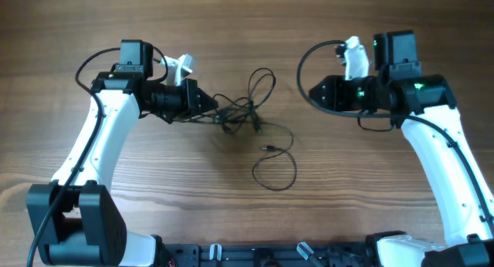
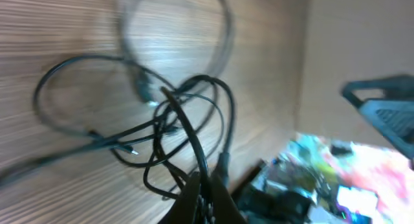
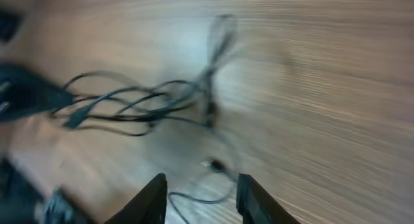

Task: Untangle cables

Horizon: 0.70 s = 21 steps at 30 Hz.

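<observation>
Robotics lab bench: twin arms (image 1: 100, 136) (white-shelled) on wood-grain table (image 1: 340, 205).

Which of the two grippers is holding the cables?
The left gripper: its fingers are shut on the cables. The right gripper is open and touches none.

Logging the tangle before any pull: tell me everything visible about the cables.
The cables are thin, black, flexible cords, knotted in a loose clump at the wooden table's middle. One loop arcs away from the robot; another lies open nearer it, beside a small plug. The left gripper is shut on strands at the clump's left edge; the right gripper is open, clear of them.
</observation>
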Available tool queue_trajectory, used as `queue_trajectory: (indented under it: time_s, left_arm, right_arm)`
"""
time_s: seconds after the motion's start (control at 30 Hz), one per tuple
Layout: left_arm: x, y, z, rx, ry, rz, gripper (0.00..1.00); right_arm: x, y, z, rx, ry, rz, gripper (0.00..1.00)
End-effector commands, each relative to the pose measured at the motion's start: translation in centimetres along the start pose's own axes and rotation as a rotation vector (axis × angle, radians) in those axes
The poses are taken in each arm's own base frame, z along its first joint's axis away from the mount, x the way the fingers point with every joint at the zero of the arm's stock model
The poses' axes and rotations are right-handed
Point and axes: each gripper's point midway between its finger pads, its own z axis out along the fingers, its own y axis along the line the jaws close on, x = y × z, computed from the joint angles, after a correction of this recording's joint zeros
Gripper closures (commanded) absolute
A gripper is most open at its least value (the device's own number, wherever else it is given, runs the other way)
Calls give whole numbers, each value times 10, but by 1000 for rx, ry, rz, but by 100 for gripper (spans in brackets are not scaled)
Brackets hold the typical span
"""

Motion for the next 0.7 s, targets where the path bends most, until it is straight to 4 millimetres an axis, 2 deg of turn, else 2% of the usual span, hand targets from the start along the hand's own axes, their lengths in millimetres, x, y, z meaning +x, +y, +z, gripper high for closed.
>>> queue_trajectory:
  time_s: [0.0, 0.13, 0.23, 0.4, 0.57, 0.67]
  left_arm:
    - [11, -41, 5, 225, 53, 103, 96]
    - [13, -68, 0, 377, 66, 141, 96]
    - [16, -85, -8, 486, 80, 149, 96]
    - [21, -96, -10, 548, 102, 155, 96]
    - [21, -97, -10, 548, 102, 162, 96]
    - [21, -97, -10, 548, 102, 162, 96]
  right_arm:
    - [5, 51, 0, -175, 2, -265, 59]
    - [20, 74, 15, -223, 35, -457, 44]
    - [21, 73, 34, -186, 51, -485, 39]
    - [13, 58, 71, -132, 88, -221, 39]
    - [27, 44, 105, -120, 180, -134, 41]
    - [31, 53, 114, -186, 208, -74, 41]
